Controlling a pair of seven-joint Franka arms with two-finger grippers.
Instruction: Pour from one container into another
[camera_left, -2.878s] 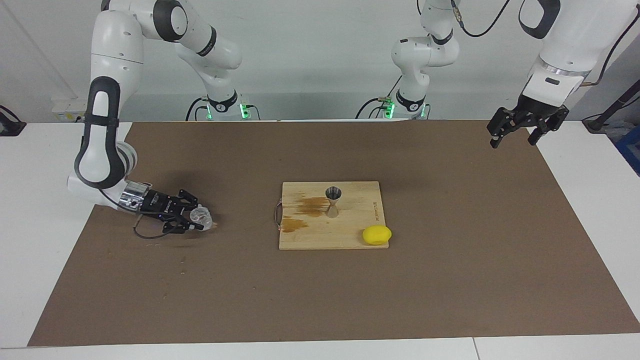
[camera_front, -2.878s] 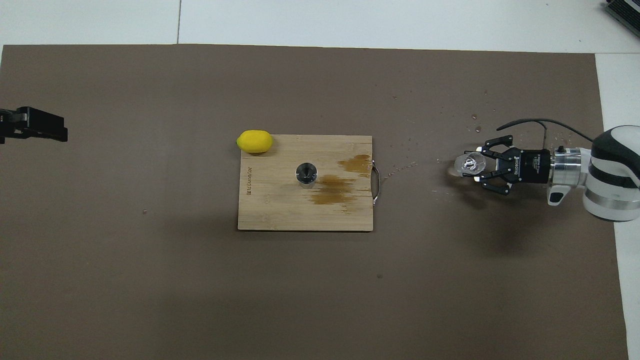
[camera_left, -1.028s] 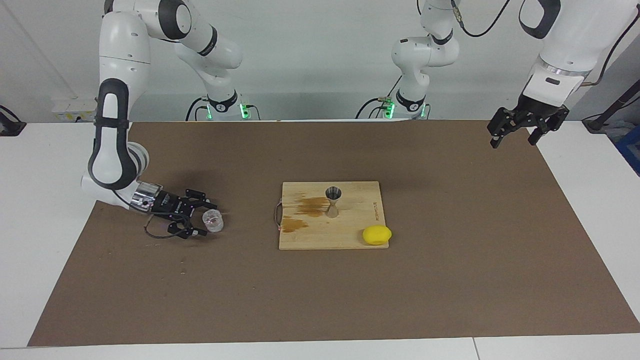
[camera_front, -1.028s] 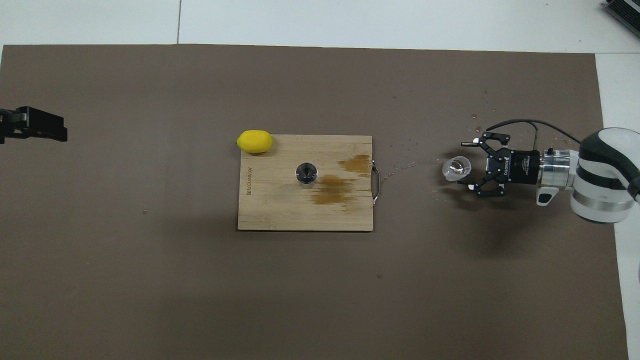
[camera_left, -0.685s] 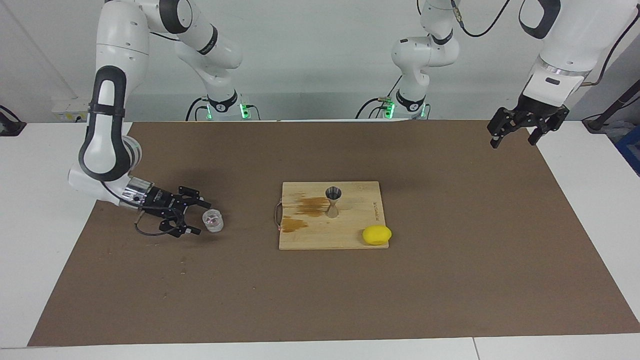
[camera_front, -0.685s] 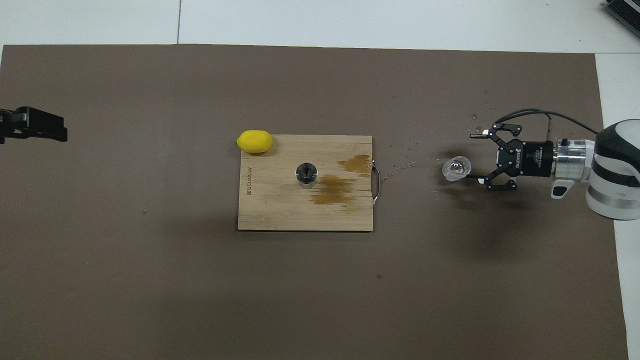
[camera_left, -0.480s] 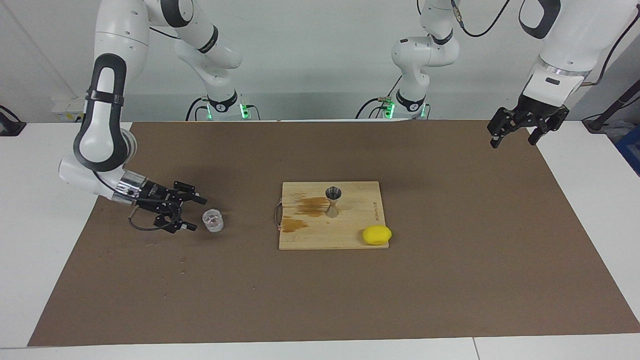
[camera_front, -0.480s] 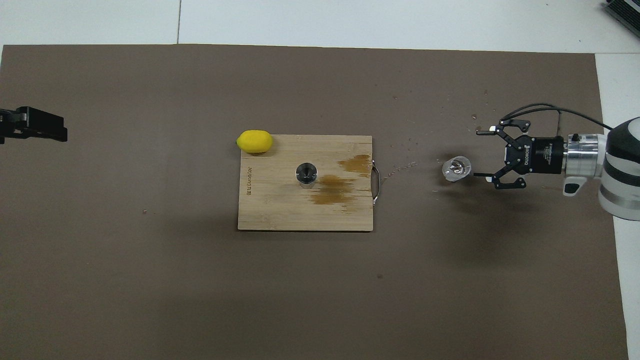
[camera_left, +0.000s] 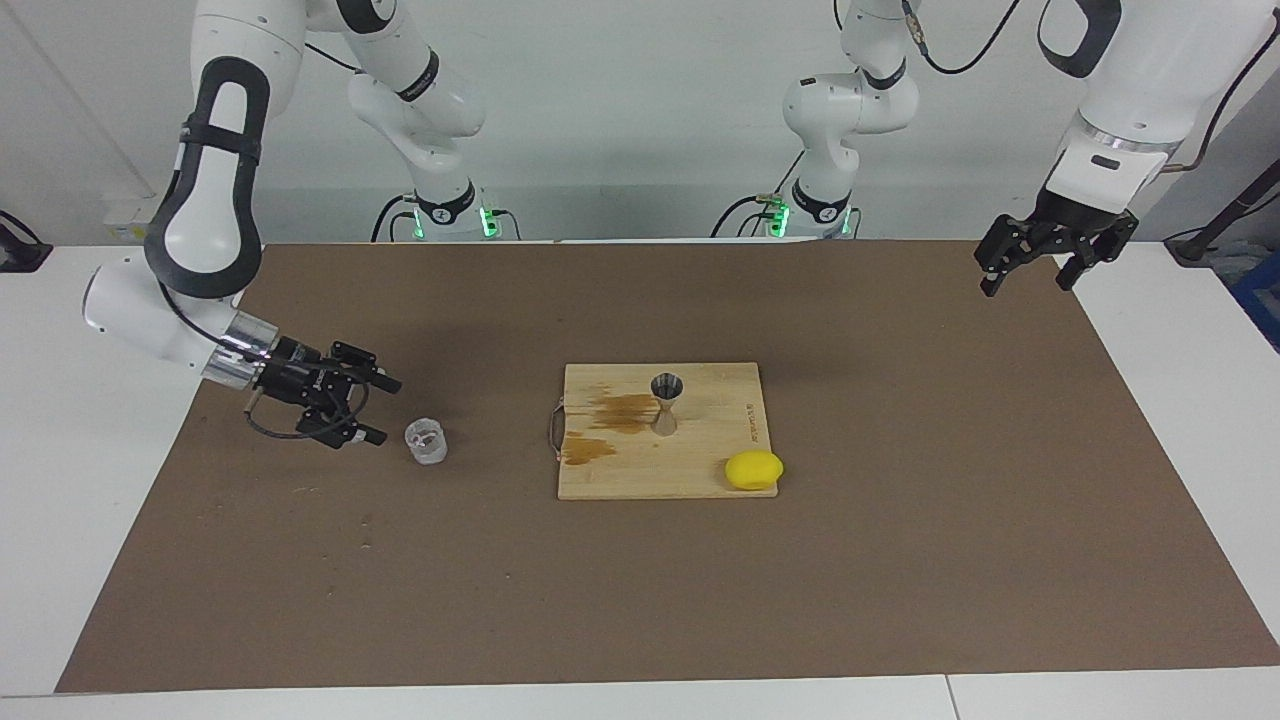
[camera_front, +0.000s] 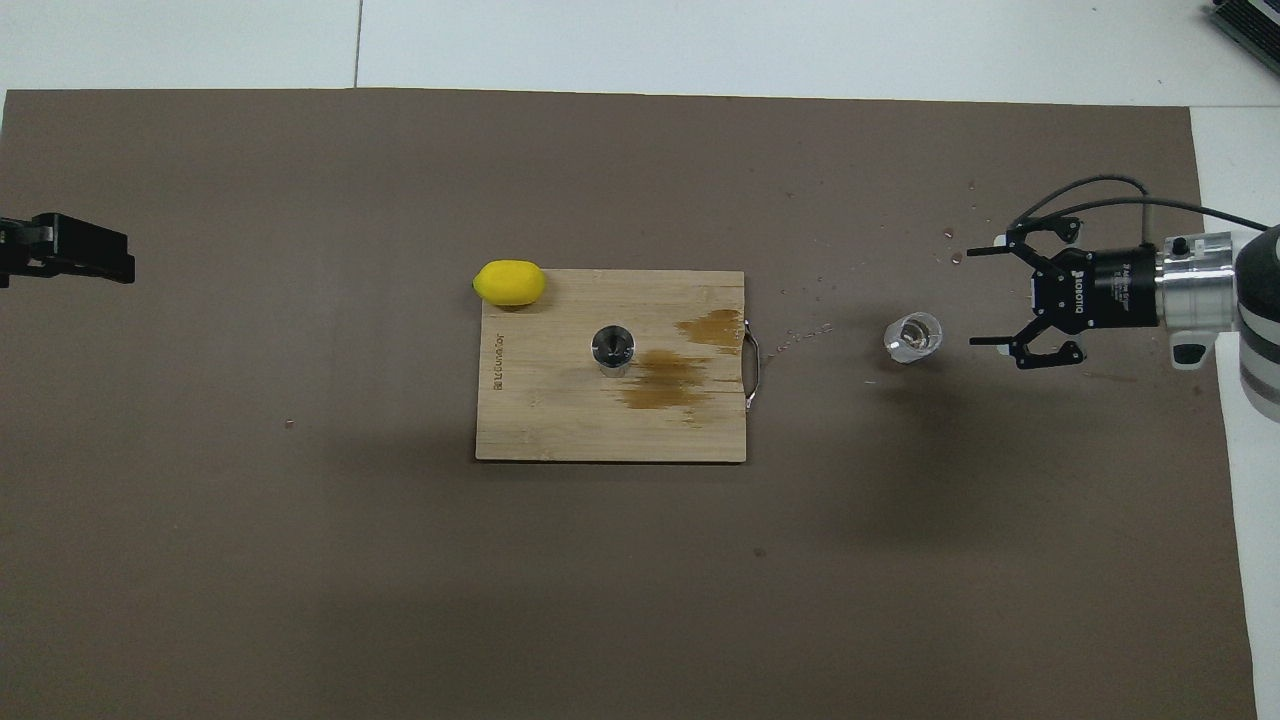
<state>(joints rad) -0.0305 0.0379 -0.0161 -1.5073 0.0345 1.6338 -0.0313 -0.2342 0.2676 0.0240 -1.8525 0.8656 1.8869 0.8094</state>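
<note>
1. Right gripper (camera_left: 378, 410): fingers spread wide, empty, raised over the mat just beside the glass tumbler, not touching it; arm enters from the right arm's end of the table.
2. Left gripper (camera_left: 1033, 262): released, empty, raised over the mat's corner at the left arm's end; this arm waits.
3. Glass tumbler (camera_left: 426, 441): upright on the brown mat (camera_left: 640, 580), near the right arm's end, well apart from the cutting board. Contents cannot be told.
4. Metal jigger (camera_left: 667, 398): upright near the middle of the wooden cutting board (camera_left: 700, 470), beside dark wet stains (camera_front: 668, 378).
5. Lemon (camera_left: 754, 469): at the board's corner farther from the robots, toward the left arm's end.
6. Step in hand, as judged: tumbler set down and let go; stains and droplets suggest pouring is done.
7. Next move, as judged: clear the right gripper away without knocking the tumbler.
</note>
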